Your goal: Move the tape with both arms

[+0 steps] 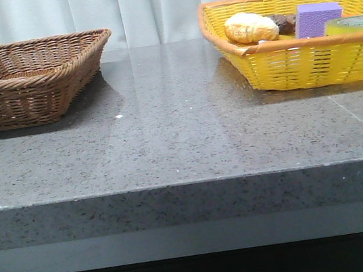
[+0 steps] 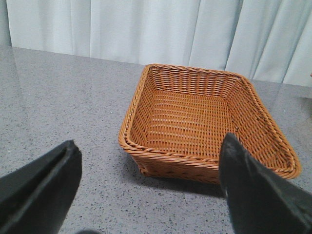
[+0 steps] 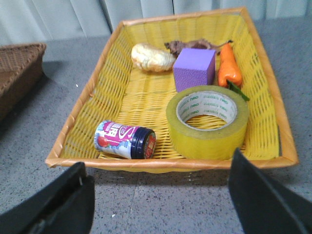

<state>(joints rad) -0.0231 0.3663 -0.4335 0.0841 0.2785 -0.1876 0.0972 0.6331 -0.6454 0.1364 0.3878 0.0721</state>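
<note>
- Right gripper (image 3: 158, 195) hanging wide open, facing the yellow basket (image 3: 73, 117) holding the tape (image 3: 207, 122).
- Left gripper (image 2: 148, 187) gaping open, facing the brown basket (image 2: 131, 126).

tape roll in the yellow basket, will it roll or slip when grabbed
The tape lies flat on its side, so it probably won't roll. Its wide, glossy band may be slippery. The hollow core likely offers a firmer hold, and keeps it fairly light.

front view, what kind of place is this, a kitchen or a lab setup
Probably a staged test bench, not a kitchen: a bare grey speckled stone counter before a plain pale curtain, with just a brown wicker basket and a yellow basket of mixed items, including tape and a purple block.
</note>
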